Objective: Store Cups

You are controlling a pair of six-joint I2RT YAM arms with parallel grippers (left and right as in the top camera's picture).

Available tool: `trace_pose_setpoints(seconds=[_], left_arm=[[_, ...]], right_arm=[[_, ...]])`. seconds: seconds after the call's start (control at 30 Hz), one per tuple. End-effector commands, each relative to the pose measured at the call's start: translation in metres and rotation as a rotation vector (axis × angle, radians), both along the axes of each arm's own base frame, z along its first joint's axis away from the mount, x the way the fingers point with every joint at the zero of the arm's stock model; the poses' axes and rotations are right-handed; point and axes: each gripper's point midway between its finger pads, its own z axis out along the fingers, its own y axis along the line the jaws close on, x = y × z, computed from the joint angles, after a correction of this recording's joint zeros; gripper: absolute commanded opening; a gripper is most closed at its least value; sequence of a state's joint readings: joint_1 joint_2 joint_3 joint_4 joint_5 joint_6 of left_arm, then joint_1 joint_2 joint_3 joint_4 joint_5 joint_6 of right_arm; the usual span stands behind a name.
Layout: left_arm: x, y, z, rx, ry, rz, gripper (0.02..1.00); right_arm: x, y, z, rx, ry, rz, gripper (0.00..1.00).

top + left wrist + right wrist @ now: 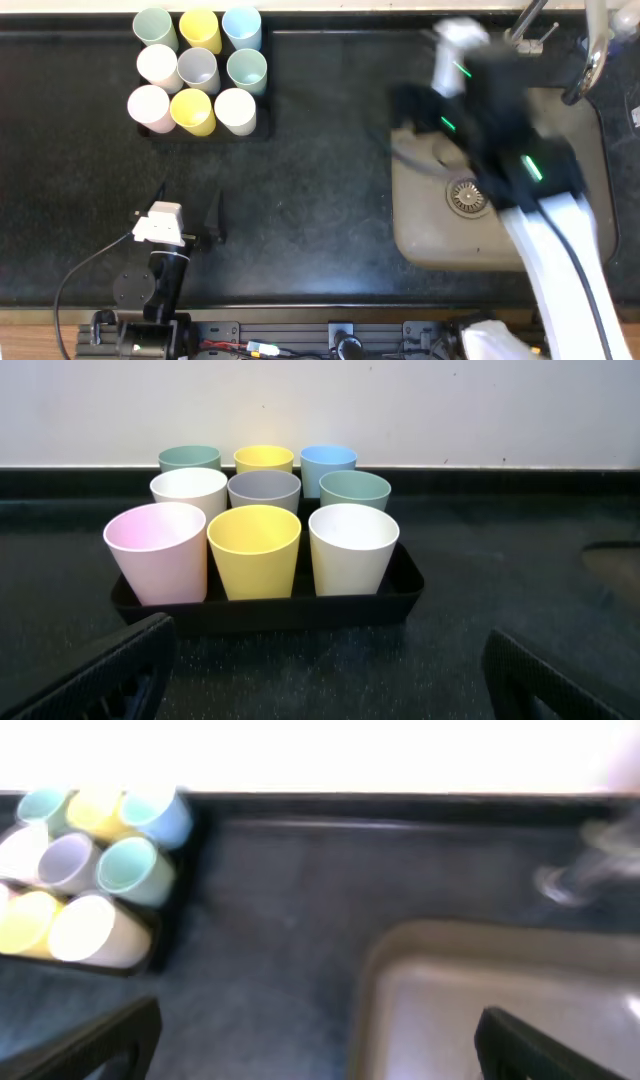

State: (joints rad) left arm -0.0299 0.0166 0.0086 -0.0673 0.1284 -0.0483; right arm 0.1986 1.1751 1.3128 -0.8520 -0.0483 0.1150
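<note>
Dark countertop (300,150), black tray (270,615) with nine upright cups (264,490)

Nine cups (198,70) stand three by three in a black tray (265,128) at the far left of the dark table (310,200). The left arm (162,275) sits folded at the near left. The right arm (545,215), blurred, reaches over the beige sink (430,245) at the right, towards the faucet (522,28).
</note>
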Motion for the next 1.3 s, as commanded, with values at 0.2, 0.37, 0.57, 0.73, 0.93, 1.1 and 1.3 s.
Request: trace_pose_setpoints(seconds=[0.2,0.37,0.57,0.73,0.93,1.1,1.3], left_arm=[[-0.001,-0.001,0.001,0.014,-0.008,-0.01,1.0],[-0.001,-0.001,0.001,0.014,-0.008,-0.01,1.0],[-0.001,-0.001,0.001,0.014,-0.008,-0.011,1.0],[-0.001,-0.001,0.001,0.014,-0.008,-0.01,0.998],[-0.001,-0.001,0.001,0.014,-0.008,-0.01,1.0],[-0.001,-0.001,0.001,0.014,-0.008,-0.01,1.0],[-0.001,-0.001,0.001,0.014,-0.008,-0.01,1.0]], right_arm=[[-0.086,-0.052,-0.012,0.032,-0.341,-0.098,0.998],[-0.099,-0.043,-0.037,0.04,-0.447,-0.065,0.996],[-0.098,-0.042,-0.06,-0.004,-0.57,-0.075,0.998],[-0.102,-0.041,-0.061,-0.152,-0.702,-0.015,0.998],[-0.111,-0.043,-0.06,-0.187,-0.8,-0.013,0.998],[-0.103,-0.041,-0.093,-0.146,-0.74,-0.017,0.996],[-0.095,-0.04,-0.129,-0.139,-0.683,-0.016,0.998]])
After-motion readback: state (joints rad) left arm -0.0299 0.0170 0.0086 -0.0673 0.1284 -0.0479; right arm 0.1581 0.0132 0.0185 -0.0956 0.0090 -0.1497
